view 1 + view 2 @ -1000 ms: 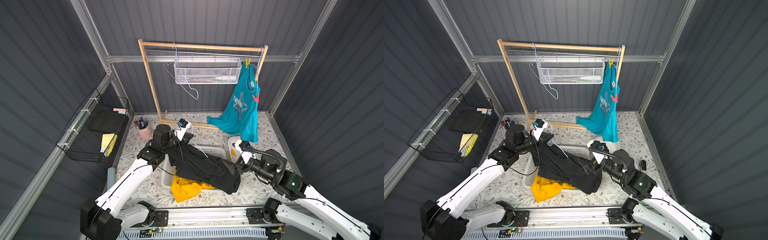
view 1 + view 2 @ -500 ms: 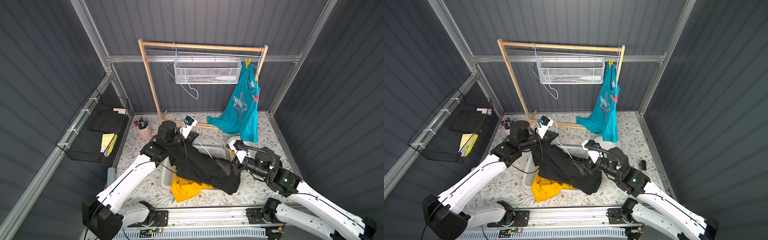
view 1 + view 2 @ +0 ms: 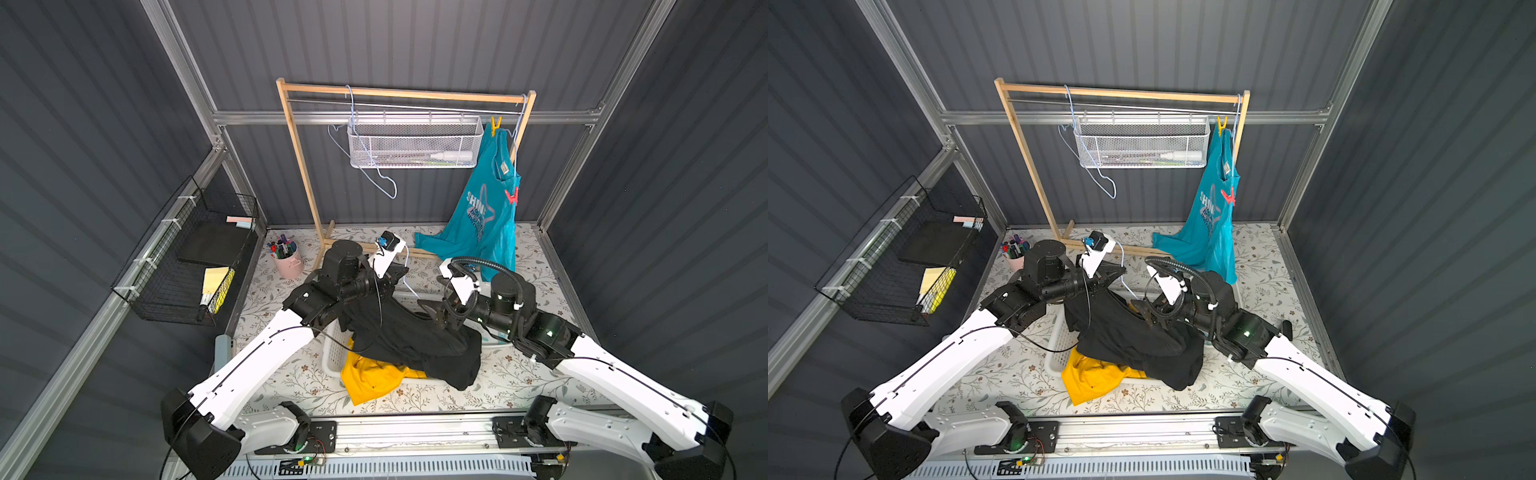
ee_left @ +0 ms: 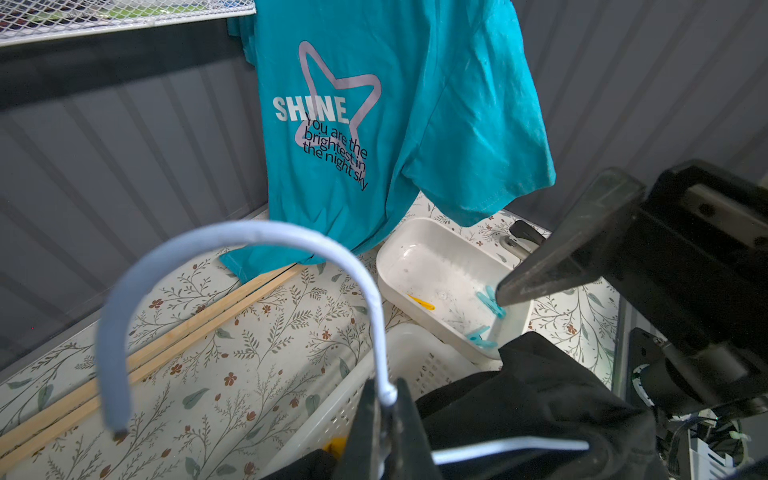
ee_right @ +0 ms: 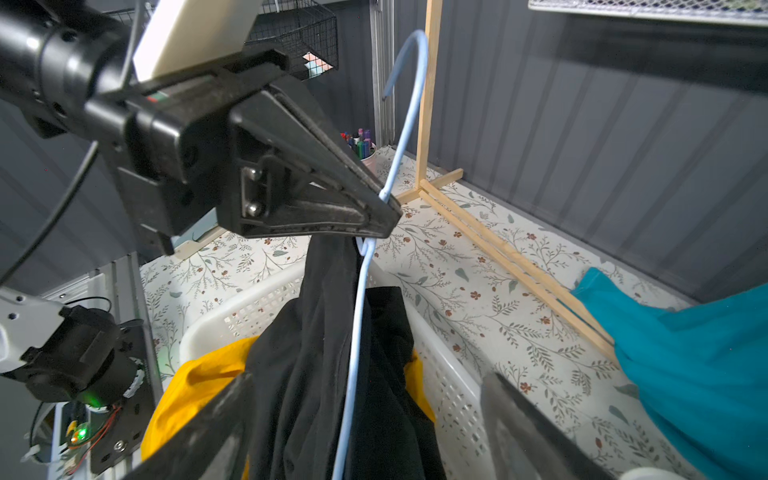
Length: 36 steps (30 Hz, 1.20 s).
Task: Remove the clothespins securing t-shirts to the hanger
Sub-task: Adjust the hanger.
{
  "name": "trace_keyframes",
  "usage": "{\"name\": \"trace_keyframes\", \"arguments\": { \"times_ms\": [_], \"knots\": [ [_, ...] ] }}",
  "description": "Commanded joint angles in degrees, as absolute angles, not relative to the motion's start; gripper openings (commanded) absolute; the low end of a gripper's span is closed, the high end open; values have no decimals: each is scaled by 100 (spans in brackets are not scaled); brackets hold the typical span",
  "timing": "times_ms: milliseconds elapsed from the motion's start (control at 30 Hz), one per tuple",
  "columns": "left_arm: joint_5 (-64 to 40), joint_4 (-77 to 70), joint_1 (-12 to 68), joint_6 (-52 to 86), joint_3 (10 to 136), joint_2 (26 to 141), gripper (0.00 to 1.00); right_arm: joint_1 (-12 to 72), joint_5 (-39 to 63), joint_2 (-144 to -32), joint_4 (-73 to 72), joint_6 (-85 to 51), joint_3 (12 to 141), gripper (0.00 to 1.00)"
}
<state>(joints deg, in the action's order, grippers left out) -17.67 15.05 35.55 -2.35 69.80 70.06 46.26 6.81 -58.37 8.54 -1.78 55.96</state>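
My left gripper (image 4: 384,399) is shut on the neck of a light blue hanger (image 4: 249,232), just below its hook, above the white basket. The black t-shirt (image 3: 415,336) hangs from that hanger and droops over the basket onto the mustard-yellow t-shirt (image 3: 374,378). My right gripper (image 5: 365,378) is open, its fingers either side of the black cloth and the hanger wire. No clothespin shows on the black shirt. The teal t-shirt (image 3: 486,216) hangs on the rack, held by a yellow clothespin (image 3: 495,124) and a red clothespin (image 3: 512,196).
A white tray (image 4: 415,249) holds two teal clothespins (image 4: 490,301) and a yellow one (image 4: 422,302). The white basket (image 3: 332,353) sits mid-table. The wooden rack (image 3: 299,166) stands before a mesh basket (image 3: 415,145) on the back wall and carries an empty hanger (image 3: 374,170). A pink pen cup (image 3: 286,262) stands at the left.
My left gripper has carried the hanger up and to the right. My right gripper has moved left to straddle the black shirt, and its jaws have narrowed a little.
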Motion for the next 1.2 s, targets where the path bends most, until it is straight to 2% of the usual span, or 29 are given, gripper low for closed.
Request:
{"name": "trace_keyframes", "arguments": {
  "times_ms": [0, 200, 367, 467, 800, 867, 1000, 1067, 1100, 1167],
  "knots": [
    [-1716, 1471, 3604, -225, 7187, 6973, 0, 4616, 686, -6058, 857, -451, 5769, 82],
    [-1683, 1361, 3619, -203, 7206, 6991, 0, 4614, 741, -6313, 782, -560, 5830, 77],
    [-1719, 1160, 3639, -177, 7167, 6995, 0, 4614, 983, -6549, 605, -562, 5862, 67],
    [-1722, 1169, 3647, -176, 7172, 7005, 0, 4614, 1116, -6664, 510, -576, 5890, 53],
    [-1802, 1299, 3686, -326, 7110, 7071, 0, 4614, 1206, -6869, 457, -380, 5958, 29],
    [-1850, 1302, 3700, -375, 7042, 7038, 0, 4615, 1233, -6917, 456, -418, 6001, 16],
    [-1935, 1365, 3709, -404, 6891, 6962, 0, 4614, 1415, -6915, 422, -385, 6033, 0],
    [-1862, 1462, 3709, -406, 6822, 6903, 0, 4614, 1430, -6917, 413, -359, 6016, 0],
    [-1793, 1506, 3709, -412, 6780, 6870, 6, 4614, 1427, -6909, 392, -356, 5984, 0],
    [-1588, 1561, 3708, -389, 6709, 6790, 30, 4614, 1430, -6867, 348, -313, 5896, 0]
  ]
}}
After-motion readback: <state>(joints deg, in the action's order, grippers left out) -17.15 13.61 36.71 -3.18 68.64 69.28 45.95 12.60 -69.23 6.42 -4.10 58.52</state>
